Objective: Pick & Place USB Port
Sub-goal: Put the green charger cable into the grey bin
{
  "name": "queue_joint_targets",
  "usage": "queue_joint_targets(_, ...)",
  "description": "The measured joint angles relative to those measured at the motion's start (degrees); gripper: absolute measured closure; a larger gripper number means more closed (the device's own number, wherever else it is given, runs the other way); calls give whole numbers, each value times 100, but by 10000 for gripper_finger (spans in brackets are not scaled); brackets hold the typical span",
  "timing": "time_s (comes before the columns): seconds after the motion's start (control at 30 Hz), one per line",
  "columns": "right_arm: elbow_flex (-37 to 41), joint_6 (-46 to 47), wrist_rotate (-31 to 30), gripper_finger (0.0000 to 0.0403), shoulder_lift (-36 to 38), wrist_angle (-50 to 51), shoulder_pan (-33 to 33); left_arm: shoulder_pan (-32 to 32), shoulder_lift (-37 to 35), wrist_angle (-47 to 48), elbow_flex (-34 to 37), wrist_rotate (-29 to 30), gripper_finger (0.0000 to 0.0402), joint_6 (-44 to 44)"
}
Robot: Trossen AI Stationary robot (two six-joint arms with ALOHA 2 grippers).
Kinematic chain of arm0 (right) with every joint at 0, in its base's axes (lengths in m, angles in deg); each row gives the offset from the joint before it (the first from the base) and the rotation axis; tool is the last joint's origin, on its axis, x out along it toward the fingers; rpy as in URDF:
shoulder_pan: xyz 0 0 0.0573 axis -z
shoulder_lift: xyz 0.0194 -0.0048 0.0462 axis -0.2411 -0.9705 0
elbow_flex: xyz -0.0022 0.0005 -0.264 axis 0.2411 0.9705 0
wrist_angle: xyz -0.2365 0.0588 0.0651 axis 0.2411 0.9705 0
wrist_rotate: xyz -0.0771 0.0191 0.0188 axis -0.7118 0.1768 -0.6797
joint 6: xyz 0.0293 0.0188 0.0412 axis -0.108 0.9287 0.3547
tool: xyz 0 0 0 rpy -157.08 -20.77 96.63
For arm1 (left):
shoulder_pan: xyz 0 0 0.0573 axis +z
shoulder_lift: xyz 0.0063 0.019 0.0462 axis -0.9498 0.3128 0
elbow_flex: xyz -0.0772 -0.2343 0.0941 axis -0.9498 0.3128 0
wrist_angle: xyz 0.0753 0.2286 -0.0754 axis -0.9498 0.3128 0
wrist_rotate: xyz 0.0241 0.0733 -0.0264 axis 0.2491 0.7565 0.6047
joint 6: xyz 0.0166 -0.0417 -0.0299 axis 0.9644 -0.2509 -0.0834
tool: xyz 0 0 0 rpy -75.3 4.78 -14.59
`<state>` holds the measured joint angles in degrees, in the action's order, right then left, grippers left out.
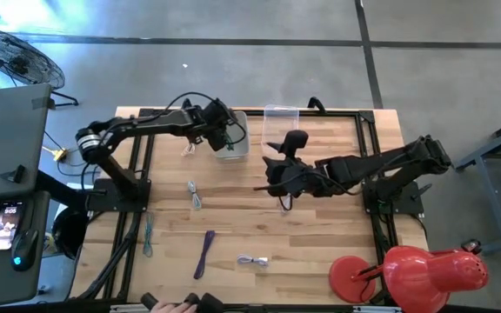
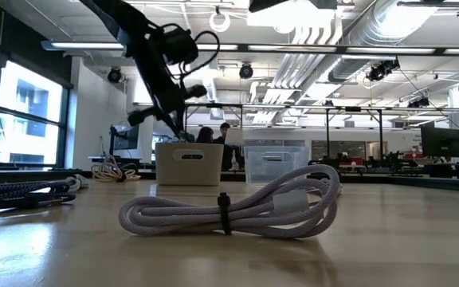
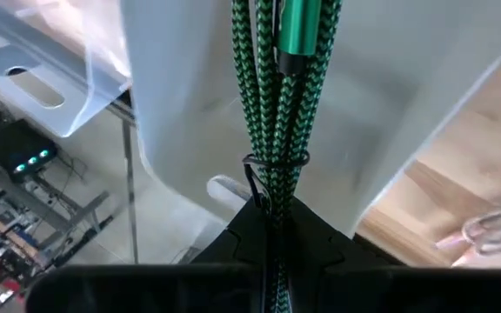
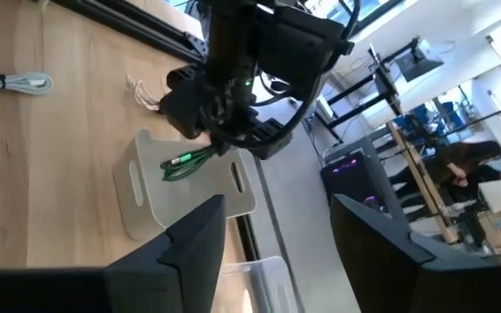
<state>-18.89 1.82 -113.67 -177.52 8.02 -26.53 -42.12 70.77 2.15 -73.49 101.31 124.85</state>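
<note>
With my left gripper clamped on the green braided USB cable over the white bin, I'd lower before releasing, right gripper idling open.

The left hand holds a cable over the bin.

Table: light wooden table top with a black metal frame along its sides.
Lamp: glossy red desk lamp, round base on the table's near right corner.
Fan: wire-caged floor fan on the grey floor beyond the table's left side.
Phone: lit phone screen on the dark desk left of the table.
People: two seated figures far back in the room.
Ceiling: white ducts and strip lights.
</note>
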Motion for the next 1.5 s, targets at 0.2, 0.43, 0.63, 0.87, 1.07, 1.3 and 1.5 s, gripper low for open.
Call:
queue_joint_targets(0.2,0,225,162,203,0,205,139,0,135,-47,0,59,380,-79)
queue_joint_targets(0.43,0,219,283,203,0,216,249,-2,130,-155,0,434,378,-423)
queue_joint_targets(0.63,0,215,353,203,0,221,287,-2,129,-470,0,563,377,-690)
queue_joint_targets(0.87,2,215,355,203,0,243,286,-193,125,-364,0,1190,376,-263)
queue_joint_targets(1.07,2,230,542,203,0,252,286,-343,123,-375,0,1351,375,-193)
queue_joint_targets(1.3,2,337,680,203,0,315,286,-343,118,-697,0,1673,353,-1019)
queue_joint_targets(1.5,2,339,674,203,0,313,286,-343,118,-596,0,1674,310,-1248)
